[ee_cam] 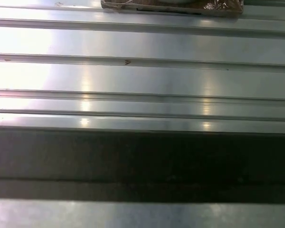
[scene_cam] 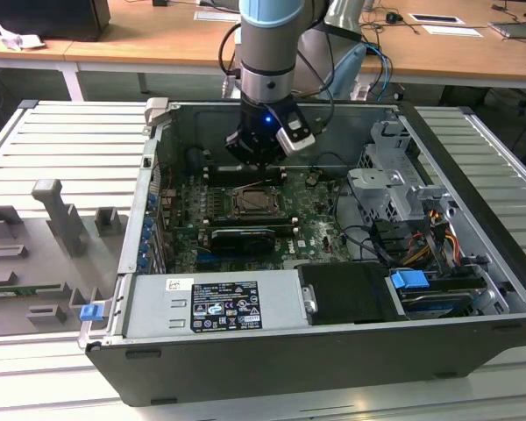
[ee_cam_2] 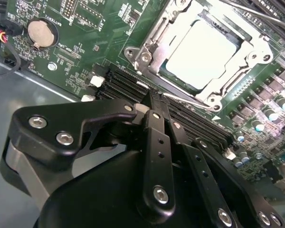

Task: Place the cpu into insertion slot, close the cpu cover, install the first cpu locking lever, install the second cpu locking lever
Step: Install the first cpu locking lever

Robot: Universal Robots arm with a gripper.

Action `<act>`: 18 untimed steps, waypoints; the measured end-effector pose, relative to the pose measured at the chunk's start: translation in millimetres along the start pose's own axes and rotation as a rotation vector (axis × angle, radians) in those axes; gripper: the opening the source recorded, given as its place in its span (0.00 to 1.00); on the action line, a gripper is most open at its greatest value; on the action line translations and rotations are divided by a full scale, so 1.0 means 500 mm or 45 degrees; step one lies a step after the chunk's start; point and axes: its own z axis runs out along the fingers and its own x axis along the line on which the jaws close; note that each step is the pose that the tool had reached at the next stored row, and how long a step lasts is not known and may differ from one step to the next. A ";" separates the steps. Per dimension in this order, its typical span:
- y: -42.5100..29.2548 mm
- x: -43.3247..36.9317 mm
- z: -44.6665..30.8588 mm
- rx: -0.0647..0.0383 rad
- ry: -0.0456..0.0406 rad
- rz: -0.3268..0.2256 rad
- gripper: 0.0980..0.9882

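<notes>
We're hovering the black two-finger gripper (ee_cam_2: 154,102) just above the green circuit board (ee_cam_2: 85,42), beside the long black memory slots (ee_cam_2: 128,88) and near the socket, toward the back wall of the open black computer case (scene_cam: 473,254). Fingers are pressed together, clenched on nothing as far as we can see.

The square silver-grey cpu (ee_cam_2: 202,54) is already sitting in the silver-rimmed black insertion slot (scene_cam: 256,202), mid-board. The thin silver frame-shaped cpu cover (ee_cam_2: 154,40) is looking down over it, its cut-out framing the chip top, though we're not sure it's fully flat.

So we're judging the first two steps done. A thin wire lever (ee_cam_2: 187,100) is lying along the socket edge nearest the gripper; whether it's latched, we can't tell. We're counting the lever steps as open.
</notes>
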 end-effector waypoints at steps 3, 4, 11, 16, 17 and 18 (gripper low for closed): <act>-0.001 -0.001 0.004 0.000 0.001 -0.009 0.01; -0.001 -0.002 0.006 0.000 0.001 -0.010 0.01; -0.007 -0.008 0.014 -0.001 0.002 -0.010 0.01; -0.009 -0.007 0.021 -0.001 0.002 -0.010 0.01; -0.009 -0.007 0.022 0.000 0.002 -0.010 0.01; -0.009 -0.007 0.022 0.000 0.002 -0.010 0.01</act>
